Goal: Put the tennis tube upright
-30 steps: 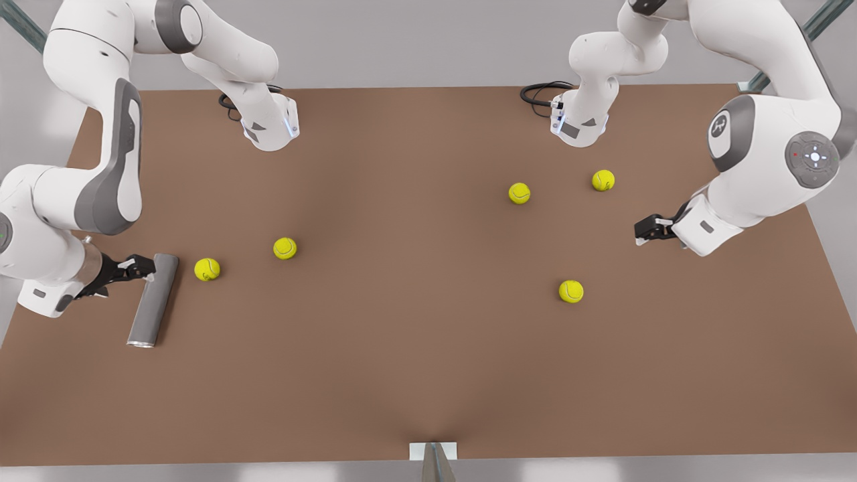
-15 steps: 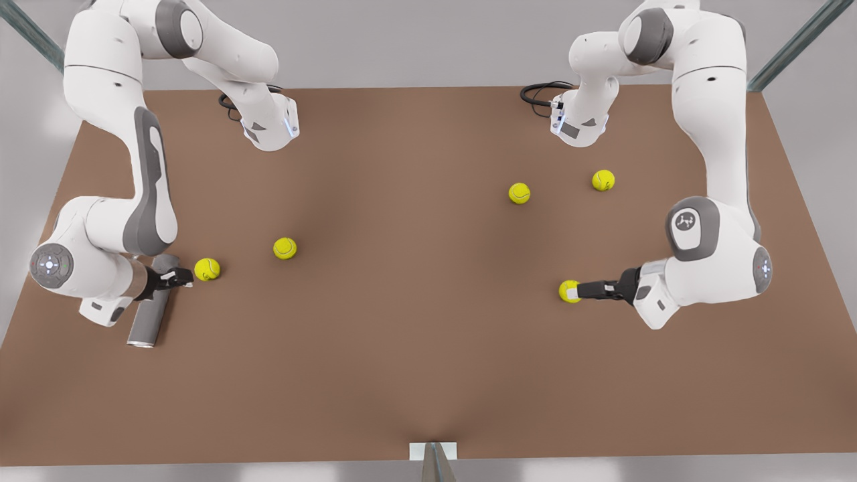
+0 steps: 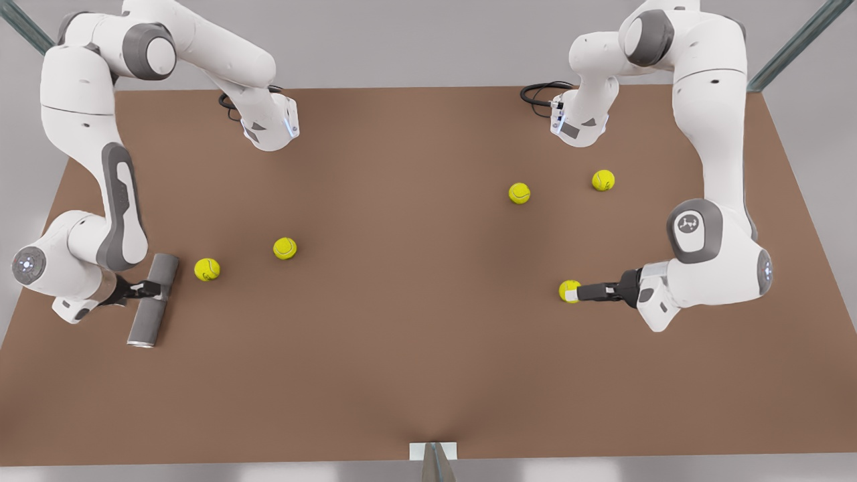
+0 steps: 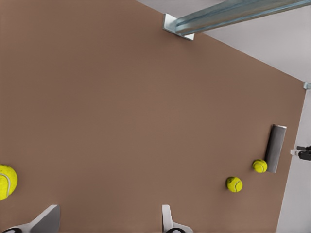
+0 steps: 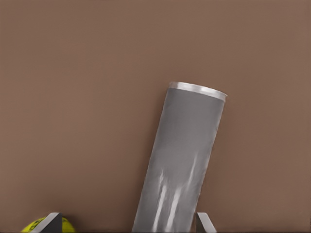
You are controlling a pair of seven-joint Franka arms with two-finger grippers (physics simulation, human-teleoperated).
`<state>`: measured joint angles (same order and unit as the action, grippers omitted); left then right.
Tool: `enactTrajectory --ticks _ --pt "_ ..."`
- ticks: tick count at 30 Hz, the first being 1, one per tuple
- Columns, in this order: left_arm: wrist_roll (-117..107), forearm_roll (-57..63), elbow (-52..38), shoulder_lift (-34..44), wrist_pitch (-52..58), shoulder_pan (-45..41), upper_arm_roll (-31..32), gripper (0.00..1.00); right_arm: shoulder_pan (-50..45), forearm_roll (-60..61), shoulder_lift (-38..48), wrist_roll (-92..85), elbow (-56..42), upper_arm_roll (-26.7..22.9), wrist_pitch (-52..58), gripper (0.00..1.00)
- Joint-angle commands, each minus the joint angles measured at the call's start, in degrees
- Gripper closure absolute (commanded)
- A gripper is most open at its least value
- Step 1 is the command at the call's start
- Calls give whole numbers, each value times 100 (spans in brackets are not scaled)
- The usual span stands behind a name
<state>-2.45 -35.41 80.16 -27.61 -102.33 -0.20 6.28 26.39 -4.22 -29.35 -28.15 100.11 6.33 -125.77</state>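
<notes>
Since half a second ago the right gripper [image 3: 155, 290] has pulled back from a ball [image 3: 207, 269] to the tube's [image 3: 153, 299] middle, fingers [image 5: 205, 224] spread either side; grip unclear, tips cut off. Tube lies flat at the front view's left. Left gripper [image 3: 573, 292], open, waits beside another ball [image 3: 568, 290].

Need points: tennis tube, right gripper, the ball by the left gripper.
tennis tube [image 3: 152, 299], front view, mid-body of the grey cylinder lying on the table.
right gripper [image 3: 152, 290], front view, midway between its fingertips at the tube.
tennis ball [image 3: 568, 290], front view, yellow surface beside the left gripper [image 3: 580, 292].
</notes>
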Motion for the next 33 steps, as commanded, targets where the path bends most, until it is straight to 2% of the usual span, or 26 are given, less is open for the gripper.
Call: enactTrajectory --ticks 1,9,11,16,33 --pt "-1 8 0 1 3 11 5 1 41 0 -9 -6 -1 0 -1 0" --pt "-10 25 17 54 82 38 -4 1 305 -53 -247 -50 219 158 -563 0" --pt "-1 43 26 185 108 46 -21 1 279 -44 -221 600 307 176 -677 0" --pt "-1 43 -18 502 653 47 -48 1 437 -62 -238 759 439 176 -695 0" --pt "17 192 -26 440 486 29 -4 1 455 -88 -686 750 351 167 -1064 0"
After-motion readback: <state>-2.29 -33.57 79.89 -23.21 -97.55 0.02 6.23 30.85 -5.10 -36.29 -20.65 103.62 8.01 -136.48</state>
